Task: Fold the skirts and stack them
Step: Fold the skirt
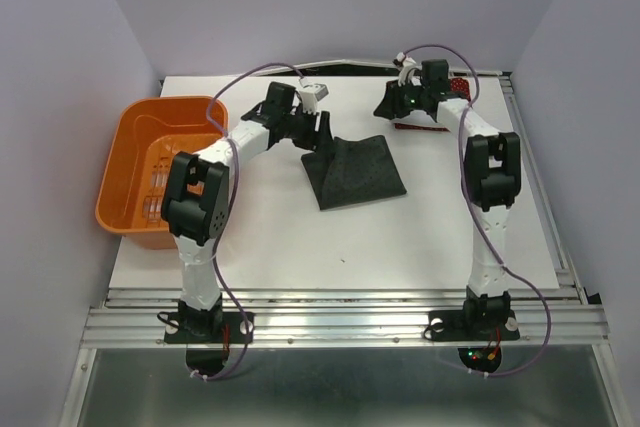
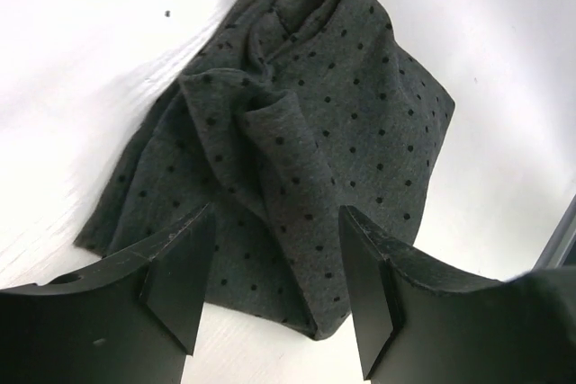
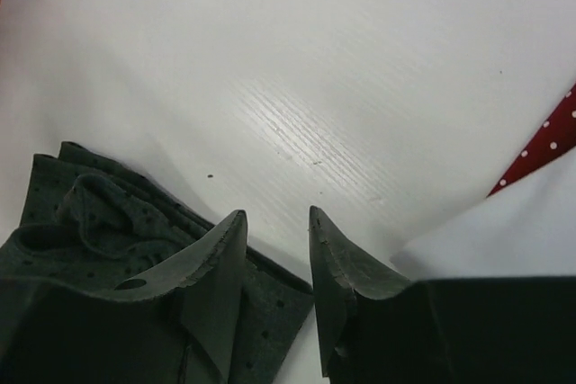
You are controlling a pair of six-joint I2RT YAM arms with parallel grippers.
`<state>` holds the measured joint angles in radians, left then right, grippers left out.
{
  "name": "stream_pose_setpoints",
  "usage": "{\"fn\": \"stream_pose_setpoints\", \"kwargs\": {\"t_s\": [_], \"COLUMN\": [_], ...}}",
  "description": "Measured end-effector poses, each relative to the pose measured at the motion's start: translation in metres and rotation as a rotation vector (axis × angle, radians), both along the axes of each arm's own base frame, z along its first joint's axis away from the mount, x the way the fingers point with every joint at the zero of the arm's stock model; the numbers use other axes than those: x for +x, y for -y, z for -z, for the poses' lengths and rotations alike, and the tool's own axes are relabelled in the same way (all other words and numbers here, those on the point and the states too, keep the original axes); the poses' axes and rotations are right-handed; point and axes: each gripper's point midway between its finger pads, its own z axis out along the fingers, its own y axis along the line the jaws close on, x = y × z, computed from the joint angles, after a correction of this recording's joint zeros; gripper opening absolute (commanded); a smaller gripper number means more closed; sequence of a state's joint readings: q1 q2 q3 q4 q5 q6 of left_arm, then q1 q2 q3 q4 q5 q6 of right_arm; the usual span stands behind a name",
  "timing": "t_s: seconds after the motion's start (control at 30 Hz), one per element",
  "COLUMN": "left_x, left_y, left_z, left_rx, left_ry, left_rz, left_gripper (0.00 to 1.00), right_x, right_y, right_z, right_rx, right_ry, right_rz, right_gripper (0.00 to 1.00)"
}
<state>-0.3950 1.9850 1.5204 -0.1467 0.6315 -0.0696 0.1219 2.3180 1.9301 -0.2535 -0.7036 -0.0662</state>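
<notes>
Lying rumpled in the middle of the table, the grey skirt looks soft, light and limp; I judge it will sag and slide on the smooth top rather than hold a crease, so a hem corner or outer edge is the place to pinch, not the bunched ridge in its middle; the left gripper hangs over that ridge near the skirt's far left corner, jaws wide apart, cloth below them but not pinched; the right gripper sits low by the skirt's far right corner, jaws close together with a narrow gap, the skirt's corner and some bare table showing through it and nothing held; the red skirt lies at the far right of the table, beyond the right arm; what looks like the white skirt overlaps its edge, hard to tell from the white top; both seem as thin and floppy as the grey one; the basket stands at the table's left edge, well apart from the skirts, and nothing shows in it
</notes>
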Motion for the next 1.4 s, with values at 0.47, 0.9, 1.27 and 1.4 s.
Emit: {"fn": "stream_pose_setpoints", "kwargs": {"t_s": [0.47, 0.9, 1.27, 1.4], "left_x": [-0.026, -0.069, -0.098, -0.083], "left_y": [-0.041, -0.053, -0.063, -0.056], "left_z": [-0.064, -0.031, 0.014, -0.007], "left_rx": [0.015, 0.180, 0.221, 0.226], "left_ry": [0.140, 0.108, -0.033, 0.072], "left_rz": [0.017, 0.196, 0.189, 0.195], "left_gripper": [0.68, 0.54, 0.46, 0.45], "right_x": [-0.021, -0.154, -0.316, -0.338], "right_y": [-0.031, -0.003, -0.047, -0.061], "right_z": [0.078, 0.084, 0.076, 0.055], "right_rx": [-0.079, -0.139, 0.023, 0.036], "right_ry": [-0.022, -0.349, -0.761, -0.739], "right_rz": [-0.091, -0.132, -0.225, -0.253], "right_gripper": [0.10, 0.01, 0.06, 0.05]}}
